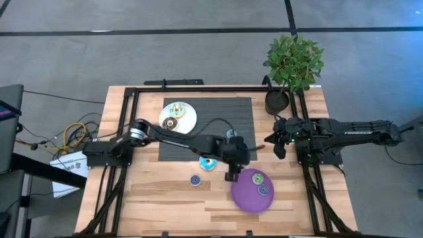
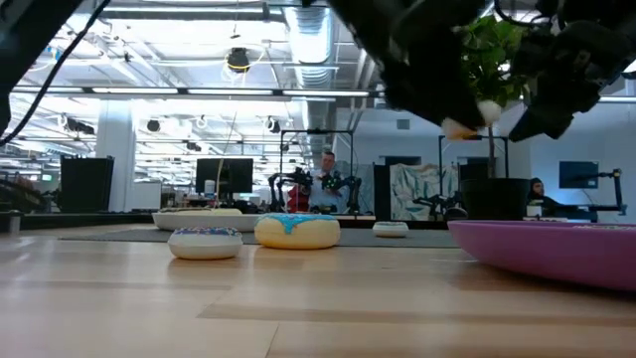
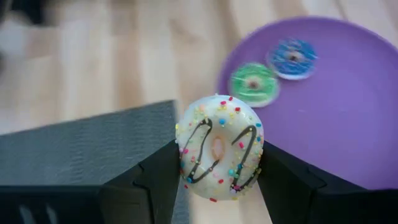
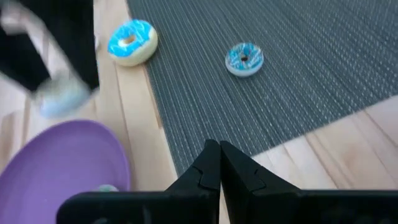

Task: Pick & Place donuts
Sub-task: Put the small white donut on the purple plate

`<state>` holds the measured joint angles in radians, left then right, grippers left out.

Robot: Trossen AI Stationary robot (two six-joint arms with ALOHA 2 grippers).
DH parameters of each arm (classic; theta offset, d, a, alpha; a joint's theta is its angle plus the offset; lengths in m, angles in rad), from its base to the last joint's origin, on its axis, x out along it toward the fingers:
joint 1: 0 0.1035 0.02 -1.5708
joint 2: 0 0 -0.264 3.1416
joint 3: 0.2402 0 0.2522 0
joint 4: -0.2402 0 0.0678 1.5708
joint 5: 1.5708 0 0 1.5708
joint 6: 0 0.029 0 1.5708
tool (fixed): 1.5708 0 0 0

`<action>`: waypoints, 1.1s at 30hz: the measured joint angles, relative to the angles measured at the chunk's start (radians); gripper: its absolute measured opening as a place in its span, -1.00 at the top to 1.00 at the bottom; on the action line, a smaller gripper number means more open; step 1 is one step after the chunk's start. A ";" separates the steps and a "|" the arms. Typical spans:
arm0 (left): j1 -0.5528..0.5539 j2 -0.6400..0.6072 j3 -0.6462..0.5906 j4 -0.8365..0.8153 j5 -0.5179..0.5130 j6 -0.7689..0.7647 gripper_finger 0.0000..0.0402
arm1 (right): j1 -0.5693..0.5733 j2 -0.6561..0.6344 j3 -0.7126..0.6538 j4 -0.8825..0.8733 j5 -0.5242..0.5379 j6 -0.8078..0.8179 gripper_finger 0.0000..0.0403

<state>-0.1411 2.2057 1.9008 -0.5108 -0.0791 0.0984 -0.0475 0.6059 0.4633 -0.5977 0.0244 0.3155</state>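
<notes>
A cream donut point(image 3: 219, 147) with dark drizzle and sprinkles is held upright above the table. Green point(image 3: 253, 83) and blue point(image 3: 292, 58) donuts lie flat on purple – others, perhaps five, rest apart.

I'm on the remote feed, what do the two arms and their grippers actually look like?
Both arms are dark, near-black jointed machines. The left arm has a shiny silver collar near its shoulder and a thin black cable looping above its forearm. The right arm carries pale lettering along its forearm and small lights near the wrist. The left gripper and right gripper each have two angular black fingers.
</notes>
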 joint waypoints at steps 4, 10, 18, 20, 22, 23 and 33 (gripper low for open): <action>-0.032 0.094 0.100 -0.023 0.022 -0.048 0.07 | 0.001 0.001 0.000 0.006 -0.001 0.019 1.00; -0.072 0.232 0.244 -0.045 0.043 -0.093 0.07 | 0.001 0.000 0.000 0.006 -0.011 0.050 1.00; -0.067 0.304 0.323 -0.055 0.039 -0.201 0.07 | 0.001 0.000 0.000 0.005 -0.013 0.028 1.00; -0.058 0.303 0.321 -0.086 0.029 -0.210 0.07 | 0.001 0.000 0.000 0.005 -0.022 0.027 1.00; -0.052 0.303 0.319 -0.105 0.039 -0.231 0.07 | 0.001 0.000 0.000 0.005 -0.023 0.017 1.00; -0.049 0.303 0.319 -0.112 0.052 -0.249 0.07 | 0.001 0.000 0.000 0.005 -0.023 0.016 1.00; -0.049 0.302 0.319 -0.169 0.075 -0.423 0.07 | 0.001 0.000 0.000 0.005 -0.023 -0.010 1.00</action>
<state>-0.1906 2.5080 2.2200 -0.6796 -0.0040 -0.3242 -0.0463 0.6064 0.4637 -0.5926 0.0010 0.3054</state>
